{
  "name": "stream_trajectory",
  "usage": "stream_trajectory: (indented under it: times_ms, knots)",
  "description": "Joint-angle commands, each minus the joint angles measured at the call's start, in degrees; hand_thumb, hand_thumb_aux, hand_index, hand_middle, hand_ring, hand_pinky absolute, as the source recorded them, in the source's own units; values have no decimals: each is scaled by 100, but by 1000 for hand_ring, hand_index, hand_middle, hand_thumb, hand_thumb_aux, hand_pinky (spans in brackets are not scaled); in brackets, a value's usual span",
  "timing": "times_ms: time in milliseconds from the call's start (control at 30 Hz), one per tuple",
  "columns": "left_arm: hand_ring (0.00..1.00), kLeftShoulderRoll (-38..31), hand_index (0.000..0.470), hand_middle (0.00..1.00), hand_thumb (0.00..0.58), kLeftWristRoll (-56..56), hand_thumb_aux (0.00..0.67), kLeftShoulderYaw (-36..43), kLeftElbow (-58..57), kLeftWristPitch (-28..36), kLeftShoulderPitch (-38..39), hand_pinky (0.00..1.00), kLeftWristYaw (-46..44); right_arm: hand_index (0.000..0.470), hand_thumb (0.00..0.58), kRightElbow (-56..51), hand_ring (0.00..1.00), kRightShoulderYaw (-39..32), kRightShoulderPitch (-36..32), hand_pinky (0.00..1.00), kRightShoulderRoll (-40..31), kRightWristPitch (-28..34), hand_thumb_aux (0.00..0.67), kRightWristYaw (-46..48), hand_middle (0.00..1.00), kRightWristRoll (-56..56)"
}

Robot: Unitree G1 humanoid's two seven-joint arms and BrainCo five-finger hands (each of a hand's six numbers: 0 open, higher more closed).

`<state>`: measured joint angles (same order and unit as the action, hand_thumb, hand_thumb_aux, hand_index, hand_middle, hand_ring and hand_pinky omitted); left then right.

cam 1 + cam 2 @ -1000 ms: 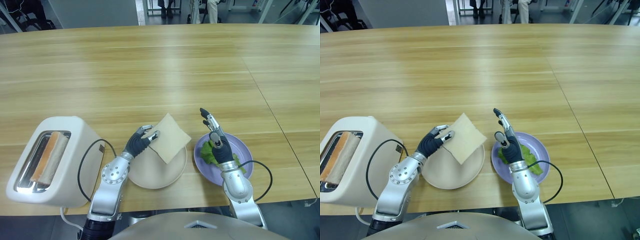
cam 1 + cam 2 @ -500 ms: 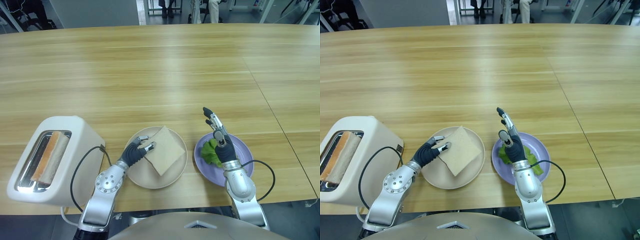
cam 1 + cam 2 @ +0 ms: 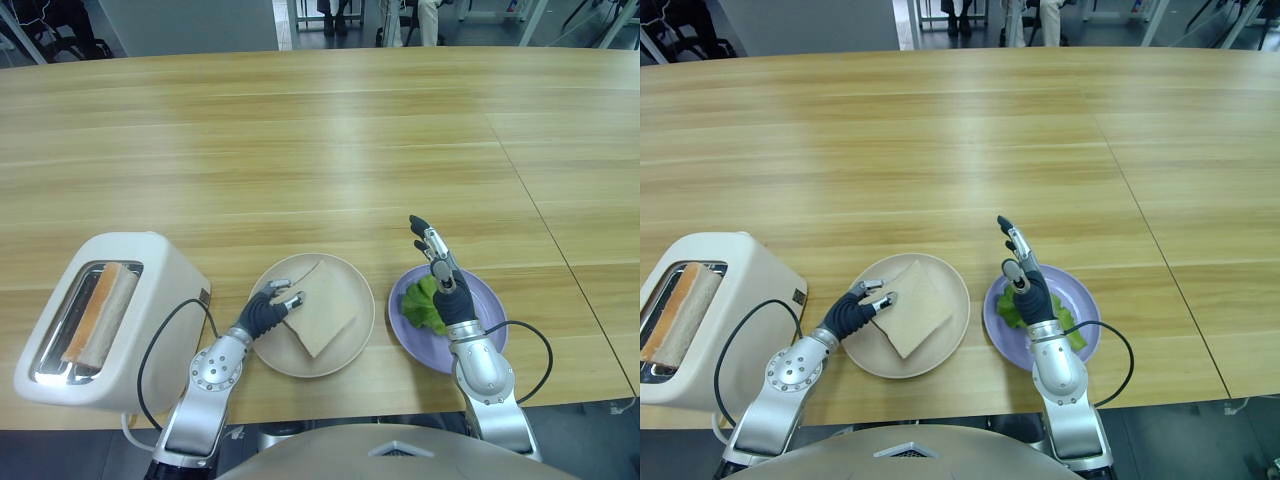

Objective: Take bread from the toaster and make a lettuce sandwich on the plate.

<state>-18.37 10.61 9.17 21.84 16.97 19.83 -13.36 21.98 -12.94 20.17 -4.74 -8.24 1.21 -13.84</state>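
Lying on the beige plate (image 3: 352, 350), the bread slice (image 3: 320, 318) sits with 1 corner pointing toward the plate's far rim and its near corner close to the near rim; it covers the plate's middle and right part, with bare plate showing along the near-left side. Left hand (image 3: 266, 311) comes in over the plate's left rim, fingers (image 3: 878, 298) pinched together on the slice's left edge, so it is clamped on the slice, which looks flat or nearly flat on the plate. Toaster (image 3: 110, 325) stands well left of the plate, near the table's front edge, slot facing up, with 1 more piece of bread in toaster (image 3: 100, 312) sitting in the slot, orange-brown on 1 side. Just right of the beige plate, not touching it, is a purple plate (image 3: 482, 296) with lettuce (image 3: 424, 306) across its middle, reaching both halves. Right hand (image 3: 446, 285) is over the purple plate, palm above the lettuce, fingers stretched out straight and pointing away across the table, apart and holding nothing; cannot tell whether the palm touches the leaves. Wooden table (image 3: 300, 150) runs on far beyond both plates, with a seam line off to the right of the purple plate.
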Motion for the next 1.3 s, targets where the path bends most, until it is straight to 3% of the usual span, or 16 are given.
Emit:
stream_trajectory:
  times_ms: [33, 100, 533, 733, 867, 1000, 1200, 1300]
  knots:
    - [0, -133, 9, 0, 23, 398, 13, 100, -164, -173, -35, 0, 158, 0, 0, 75, 0, 48, -14, 0, -1, 74, 0, 22, 0, 61]
    - [0, -192, 0, 0, 0, 529, 0, 139, -225, -254, -41, 0, 201, 0, 0, 66, 0, 55, -17, 0, -1, 72, 0, 27, 0, 72]
    - [0, -444, 0, 0, 0, 1390, 0, 89, -111, -485, -4, 0, 480, 0, 0, 19, 0, 68, -30, 0, 12, 98, 0, 52, 0, 116]
    - [0, -626, 0, 0, 0, 1797, 0, -245, 873, -285, 165, 0, 394, 0, 0, 6, 0, 79, -41, 0, -9, 112, 0, 59, 0, 143]
    - [0, -326, 0, 0, 0, 1568, 0, -561, 1556, -112, -80, 0, 400, 0, 0, -75, 0, 128, -60, 0, -96, 247, 0, -24, 0, -140]
    - [0, 218, 0, 0, 0, 1131, 0, -500, 1461, -195, -335, 0, 452, 0, 0, -208, 0, 344, -213, 0, -576, 663, 0, -302, 0, -1281]
    - [0, 783, 0, 0, 0, 1258, 0, -347, 1068, -795, -100, 0, 1139, 0, 0, -528, 0, 642, -577, 0, -2021, 556, 0, -605, 0, -3001]
    - [0, 971, 0, 0, 0, 1323, 0, -249, 1005, -977, 49, 0, 1361, 0, 0, -792, 0, 706, -689, 0, -2537, 587, 0, -567, 0, -3347]
